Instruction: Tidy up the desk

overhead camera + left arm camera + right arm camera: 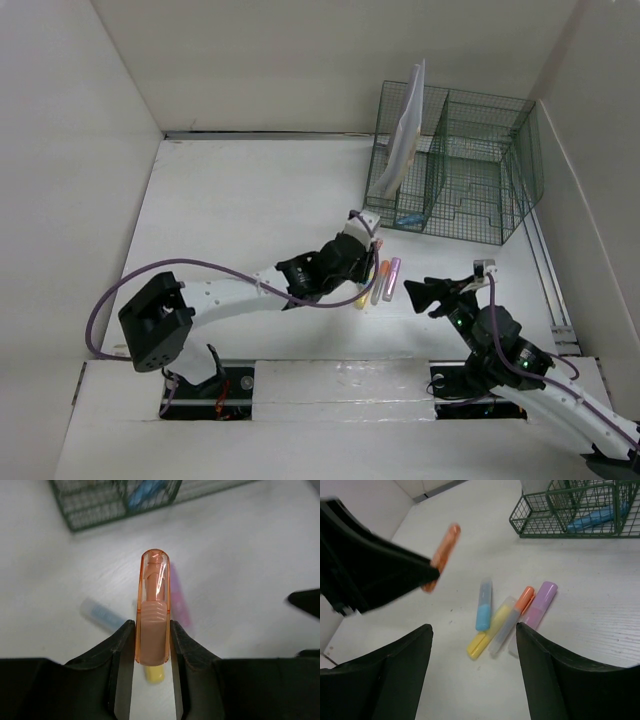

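Observation:
My left gripper [152, 645] is shut on an orange highlighter [152, 605] and holds it above the white desk [230, 220]; the right wrist view shows it in the air [445, 555]. Below it lie several highlighters: blue [483, 605], yellow [487, 630], an orange-capped clear one [512, 620] and purple [540, 605]. In the top view this group [380, 283] lies mid-desk, with the left gripper [367, 228] just behind it. My right gripper [420, 293] is open and empty, hovering just right of the group, its jaws wide apart in its own view [474, 630].
A dark green wire-mesh rack [455, 165] stands at the back right, holding white paper [410, 130] in its left compartment and a blue item [592, 517] on its floor. White walls enclose the desk on the left, back and right.

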